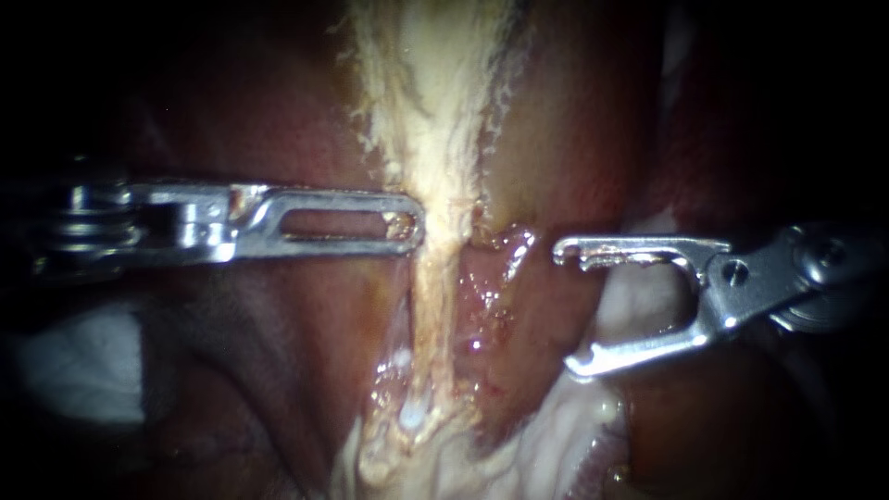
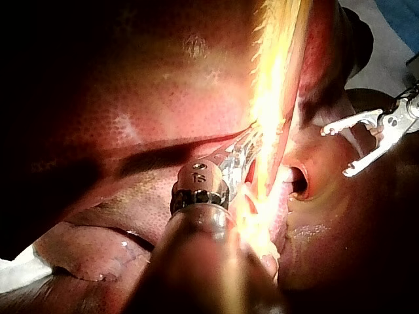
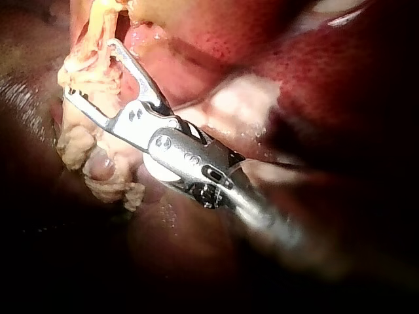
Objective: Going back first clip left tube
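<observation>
A pale, frayed tube (image 1: 435, 278) runs down the middle of the endoscope view between dark red liver (image 1: 278, 111) surfaces. My left instrument (image 1: 412, 222) comes in level from the left. Its slotted jaws lie together on the tube's left edge, and pale tissue shows through the slot. In the left wrist view those jaws (image 2: 241, 157) disappear into the glare on the tube (image 2: 272, 98). My right instrument (image 1: 571, 307) stands right of the tube, apart from it, jaws wide open with nothing between them. In its own view the open jaws (image 3: 88, 69) face the pale tube (image 3: 85, 140). A small whitish clip shows low on the tube.
Wet reddish tissue (image 1: 482, 296) lies between the tube and my right instrument. White gauze (image 1: 74, 361) sits at the lower left, also seen as gauze (image 2: 19, 271) beside the liver. Pale fatty tissue (image 1: 556, 426) spreads under the right jaws. A blue drape (image 2: 399, 19) lies beyond the liver.
</observation>
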`<act>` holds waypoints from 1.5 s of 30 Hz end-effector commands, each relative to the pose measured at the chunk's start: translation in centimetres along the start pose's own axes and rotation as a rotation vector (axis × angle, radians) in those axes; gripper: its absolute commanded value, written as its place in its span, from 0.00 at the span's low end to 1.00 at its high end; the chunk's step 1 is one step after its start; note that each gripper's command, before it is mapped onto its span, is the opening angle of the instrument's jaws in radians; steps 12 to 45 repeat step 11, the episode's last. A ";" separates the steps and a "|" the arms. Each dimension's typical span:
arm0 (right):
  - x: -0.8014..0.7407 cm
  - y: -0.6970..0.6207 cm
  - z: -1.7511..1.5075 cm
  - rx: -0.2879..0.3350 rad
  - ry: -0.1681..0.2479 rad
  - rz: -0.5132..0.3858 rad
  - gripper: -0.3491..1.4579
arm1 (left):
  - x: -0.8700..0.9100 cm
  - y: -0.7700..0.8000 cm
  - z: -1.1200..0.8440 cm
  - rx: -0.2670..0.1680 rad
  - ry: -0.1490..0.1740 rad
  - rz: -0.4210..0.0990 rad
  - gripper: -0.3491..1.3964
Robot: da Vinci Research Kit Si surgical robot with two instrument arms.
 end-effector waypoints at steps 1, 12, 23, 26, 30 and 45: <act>0.00 0.01 0.00 0.001 0.000 -0.001 0.52 | 0.00 0.00 -0.02 0.001 0.000 0.000 0.00; 0.01 0.01 0.00 0.001 0.000 -0.001 0.52 | 0.00 0.00 -0.03 0.001 0.001 0.000 0.00; 0.01 0.01 0.00 0.001 0.000 -0.001 0.52 | 0.00 0.00 -0.03 0.001 0.001 0.000 0.00; 0.01 0.01 0.00 0.001 0.000 -0.001 0.52 | 0.00 0.00 -0.03 0.001 0.001 0.000 0.00; 0.01 0.01 0.00 0.001 0.000 -0.001 0.52 | 0.00 0.00 -0.03 0.001 0.001 0.000 0.00; 0.01 0.01 0.00 0.001 0.000 -0.001 0.52 | 0.00 0.00 -0.03 0.001 0.001 0.000 0.00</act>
